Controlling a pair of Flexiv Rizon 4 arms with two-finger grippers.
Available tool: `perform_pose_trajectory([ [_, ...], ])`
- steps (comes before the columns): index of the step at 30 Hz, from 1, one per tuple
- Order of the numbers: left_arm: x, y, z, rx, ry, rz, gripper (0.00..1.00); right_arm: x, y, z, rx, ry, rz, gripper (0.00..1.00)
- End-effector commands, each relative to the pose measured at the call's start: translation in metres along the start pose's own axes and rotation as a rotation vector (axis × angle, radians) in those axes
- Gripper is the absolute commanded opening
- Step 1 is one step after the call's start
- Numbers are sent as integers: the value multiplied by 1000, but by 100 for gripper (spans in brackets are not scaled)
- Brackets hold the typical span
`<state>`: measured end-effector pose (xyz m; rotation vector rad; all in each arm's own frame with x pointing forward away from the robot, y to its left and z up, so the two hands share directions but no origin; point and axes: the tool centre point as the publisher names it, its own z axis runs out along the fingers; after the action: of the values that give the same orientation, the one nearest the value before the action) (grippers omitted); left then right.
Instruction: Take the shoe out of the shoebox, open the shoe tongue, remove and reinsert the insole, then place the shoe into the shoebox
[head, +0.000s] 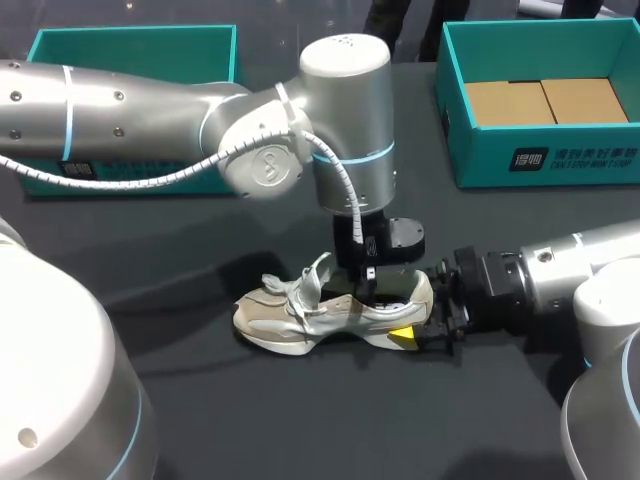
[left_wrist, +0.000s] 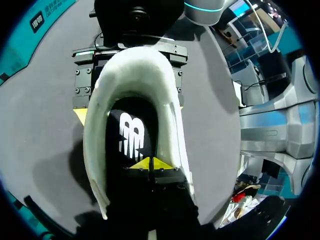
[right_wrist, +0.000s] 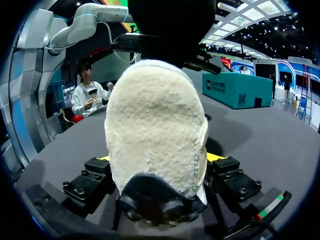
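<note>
Cream shoe (head: 300, 318): on its sole mid-table, toe toward my left, well apart from both boxes.
Left gripper (left_wrist: 150, 163): yellow tips together, down inside the shoe's opening above the black insole (left_wrist: 131, 137).
Right gripper (head: 415, 322): clamped across the heel from both sides.
Shoebox (head: 540, 165): teal, open — far right corner.
Second teal box (head: 130, 45): far left edge.
Dark table (head: 300, 420): wide stretch between shoe and near edge.
</note>
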<state>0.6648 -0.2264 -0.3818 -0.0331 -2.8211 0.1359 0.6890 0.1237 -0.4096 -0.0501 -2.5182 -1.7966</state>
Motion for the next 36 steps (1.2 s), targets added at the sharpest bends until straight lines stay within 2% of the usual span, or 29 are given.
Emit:
perform_pose_trajectory([
  [1,3,4,3,-10,-3,3,0,0,-1,0,5,-1,1,0],
  [13,10,18,6,-31,-56,71,0,0,-1,0,5,-1,1,0],
  [14,10,18,6,-33,-60,73,1,0,-1,0,5,-1,1,0],
  [15,10,19,6,-39,-71,73,10,0,-1,0,5,-1,1,0],
  [27,8,26,11,-63,-140,72,30,0,-1,0,5,-1,1,0],
  [31,4,22,14,-81,-194,66,34,0,-1,0,5,-1,1,0],
  [36,-5,18,15,-79,-242,67,33,0,-1,0,5,-1,1,0],
])
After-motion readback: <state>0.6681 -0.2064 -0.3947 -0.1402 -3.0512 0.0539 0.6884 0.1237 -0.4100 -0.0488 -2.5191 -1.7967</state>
